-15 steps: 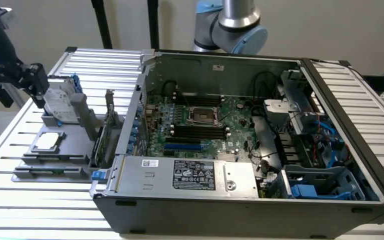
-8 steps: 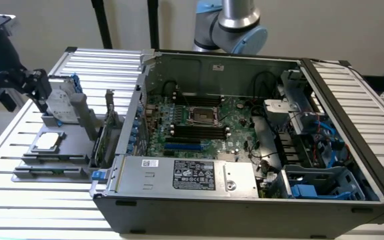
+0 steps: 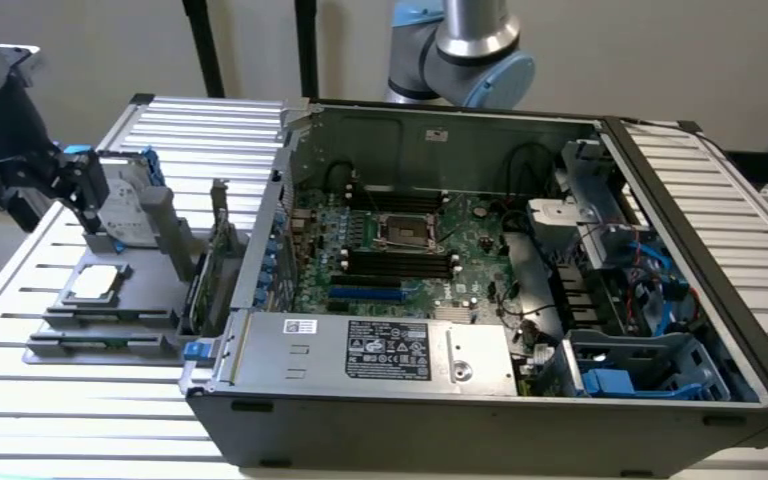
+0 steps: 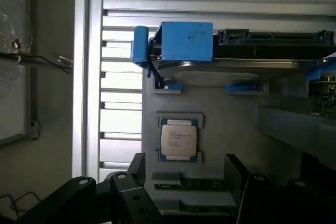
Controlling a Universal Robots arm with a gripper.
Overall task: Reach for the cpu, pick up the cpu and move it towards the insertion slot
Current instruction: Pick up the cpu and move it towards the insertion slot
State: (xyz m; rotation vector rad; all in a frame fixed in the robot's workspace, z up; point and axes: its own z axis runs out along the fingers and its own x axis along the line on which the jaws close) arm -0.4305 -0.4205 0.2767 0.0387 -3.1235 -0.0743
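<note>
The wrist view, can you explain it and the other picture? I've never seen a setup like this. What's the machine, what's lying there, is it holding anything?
This is a robot arm working beside an open computer case. The exterior view comes from a camera off the arm; it shows the case's green circuit board with a square metal socket. The wrist view comes from a camera on the arm's wrist, looking past its tool. The tool's two dark fingers stand open and hold nothing. Ahead of them a small square chip lies flat in a grey holder, untouched. Past the chip a hard drive in a blue frame stands on edge.
</note>
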